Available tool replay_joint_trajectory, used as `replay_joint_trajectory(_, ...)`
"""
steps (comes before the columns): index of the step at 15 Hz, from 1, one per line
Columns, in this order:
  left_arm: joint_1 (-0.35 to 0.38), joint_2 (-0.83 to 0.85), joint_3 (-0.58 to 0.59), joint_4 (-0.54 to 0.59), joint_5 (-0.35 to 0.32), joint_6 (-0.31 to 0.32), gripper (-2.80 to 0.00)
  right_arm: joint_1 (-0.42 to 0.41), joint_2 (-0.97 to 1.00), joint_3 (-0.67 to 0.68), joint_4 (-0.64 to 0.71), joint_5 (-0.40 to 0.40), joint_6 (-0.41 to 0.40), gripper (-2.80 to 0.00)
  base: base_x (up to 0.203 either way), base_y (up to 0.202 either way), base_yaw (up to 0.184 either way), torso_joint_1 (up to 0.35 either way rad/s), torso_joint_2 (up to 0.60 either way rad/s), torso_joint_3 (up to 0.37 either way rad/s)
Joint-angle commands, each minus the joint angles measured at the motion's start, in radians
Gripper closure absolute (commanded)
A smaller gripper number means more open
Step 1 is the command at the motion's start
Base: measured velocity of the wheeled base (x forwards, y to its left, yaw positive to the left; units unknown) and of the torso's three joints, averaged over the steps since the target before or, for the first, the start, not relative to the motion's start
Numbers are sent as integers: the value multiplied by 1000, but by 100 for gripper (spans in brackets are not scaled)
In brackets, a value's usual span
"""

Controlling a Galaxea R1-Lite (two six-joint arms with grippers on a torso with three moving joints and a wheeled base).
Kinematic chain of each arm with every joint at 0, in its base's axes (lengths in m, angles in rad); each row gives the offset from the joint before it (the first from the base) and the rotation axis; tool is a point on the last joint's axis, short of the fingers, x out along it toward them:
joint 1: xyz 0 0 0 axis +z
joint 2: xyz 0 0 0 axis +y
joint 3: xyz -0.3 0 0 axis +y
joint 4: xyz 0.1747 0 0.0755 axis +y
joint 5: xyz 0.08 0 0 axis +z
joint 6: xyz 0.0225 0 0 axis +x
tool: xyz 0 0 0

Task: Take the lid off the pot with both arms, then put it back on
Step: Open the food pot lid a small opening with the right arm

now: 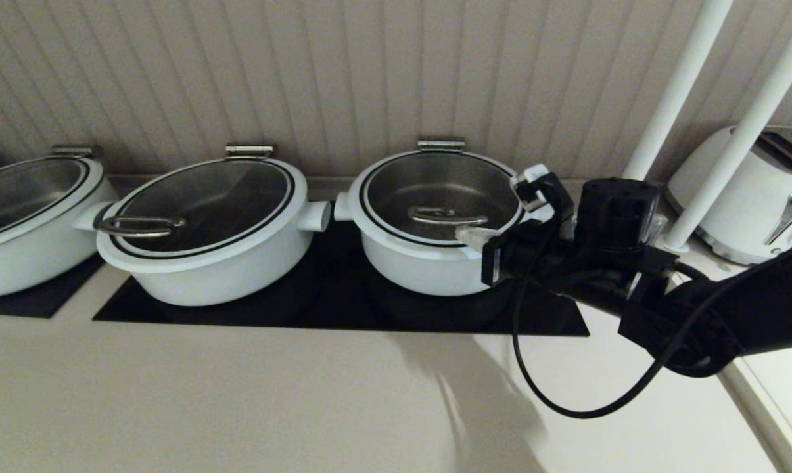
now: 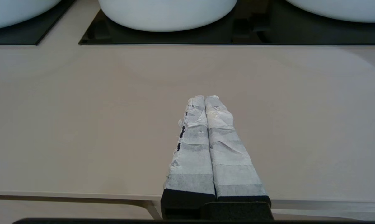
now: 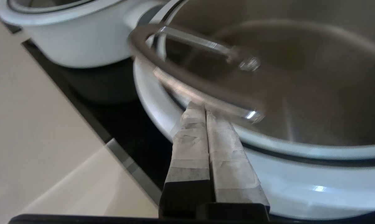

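1. The pot (image 1: 428, 263), deep, round and white with a steel inside, is seen on the black glass cooktop (image 1: 343, 309), rightmost of three white pots.
2. The lid (image 1: 442, 197), clear glass with a dark rim, is seated flat on the pot; its curved metal loop handle (image 1: 447, 215) is raised at the centre.
3. The right gripper (image 3: 205, 109) is held over the pot's near right rim, its tape-wrapped fingers pressed together with nothing between them, tips just beside the handle.
4. The left gripper (image 2: 204, 99) is parked above the bare beige counter (image 2: 81, 124), fingers likewise closed on nothing.
5. A wider pot (image 1: 205, 249) is set just left; a white toaster (image 1: 750, 197) stands at the right.
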Motion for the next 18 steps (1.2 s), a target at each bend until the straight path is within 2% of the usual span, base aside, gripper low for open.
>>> replay_joint_trajectory(1,0,0,0,0,0,0,0,-6,11,-22,-5,1,1,0,0,0,0,0,0,0)
replay_joint_trajectory(12,0,0,0,0,0,1,0,-11,35,-86,-6,-39,1,0,0,0,0,0,0,0)
replay_joint_trajectory(14,0,1,-2,0,-7,47,0,-11,30,-86,-7,-45,1,0,0,0,0,0,0,0)
replay_joint_trajectory(16,0,1,-13,1,-44,94,0,-16,28,-86,-7,-45,1,0,0,0,0,0,0,0)
replay_joint_trajectory(18,0,8,-62,10,-70,99,0,-18,25,-86,-7,-45,1,0,0,0,0,0,0,0)
